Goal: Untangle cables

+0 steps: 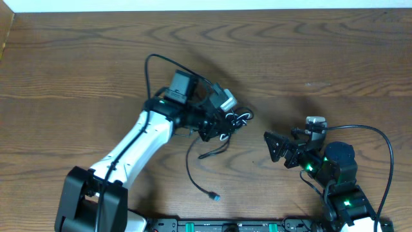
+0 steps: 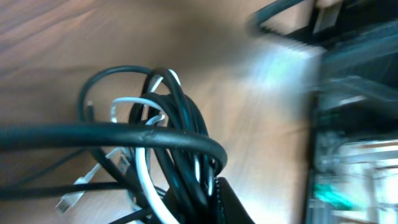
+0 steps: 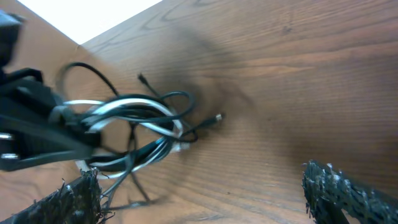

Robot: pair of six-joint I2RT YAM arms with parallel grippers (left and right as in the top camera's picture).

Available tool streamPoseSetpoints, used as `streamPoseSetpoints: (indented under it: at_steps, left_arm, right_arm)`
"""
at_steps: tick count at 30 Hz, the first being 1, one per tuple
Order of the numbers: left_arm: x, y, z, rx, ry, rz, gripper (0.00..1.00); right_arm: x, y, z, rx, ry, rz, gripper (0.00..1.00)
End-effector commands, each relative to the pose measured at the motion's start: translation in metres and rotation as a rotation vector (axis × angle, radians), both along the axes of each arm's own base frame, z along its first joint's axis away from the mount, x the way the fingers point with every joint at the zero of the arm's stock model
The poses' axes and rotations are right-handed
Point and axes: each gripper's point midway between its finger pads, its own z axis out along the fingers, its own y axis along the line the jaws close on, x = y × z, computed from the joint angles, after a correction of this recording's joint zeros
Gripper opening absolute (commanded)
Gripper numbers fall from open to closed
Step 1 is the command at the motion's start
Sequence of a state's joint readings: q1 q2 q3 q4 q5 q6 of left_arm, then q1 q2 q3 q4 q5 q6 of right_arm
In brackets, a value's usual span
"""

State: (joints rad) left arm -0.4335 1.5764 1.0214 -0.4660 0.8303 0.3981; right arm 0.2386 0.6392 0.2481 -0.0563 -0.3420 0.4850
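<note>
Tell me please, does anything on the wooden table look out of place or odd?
Yes. The thin white and black cables form a knotted clump at the left gripper, near the middle of the wooden table; one black cord trails loose toward the front edge.

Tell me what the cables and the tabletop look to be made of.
Cables: thin and bent into tight loops, so probably soft plastic or rubber jackets. The black ones carry streaked glossy highlights; the white cable looks smooth and less shiny. Table: brown with wavy grain lines and a low satin sheen, so wood or a wood-look laminate; the pictures do not settle which.
</note>
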Motion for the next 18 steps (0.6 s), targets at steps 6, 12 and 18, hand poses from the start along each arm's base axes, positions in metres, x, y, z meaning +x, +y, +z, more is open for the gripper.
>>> streamPoseSetpoints:
  at_steps: [6, 12, 18]
  left_arm:
    - [0.035, 0.015, -0.018, 0.326, -0.273, 0.117, 0.08]
    - [0.016, -0.011, -0.010, 0.218, -0.239, 0.029, 0.08]
    - [-0.021, -0.039, 0.019, -0.042, -0.102, -0.127, 0.08]
  right_arm:
    - [-0.005, 0.017, 0.019, 0.063, -0.059, 0.104, 0.99]
    - [-0.012, 0.026, 0.022, 0.008, -0.127, 0.209, 0.91]
    - [-0.010, 0.026, 0.026, 0.011, -0.147, 0.209, 0.81]
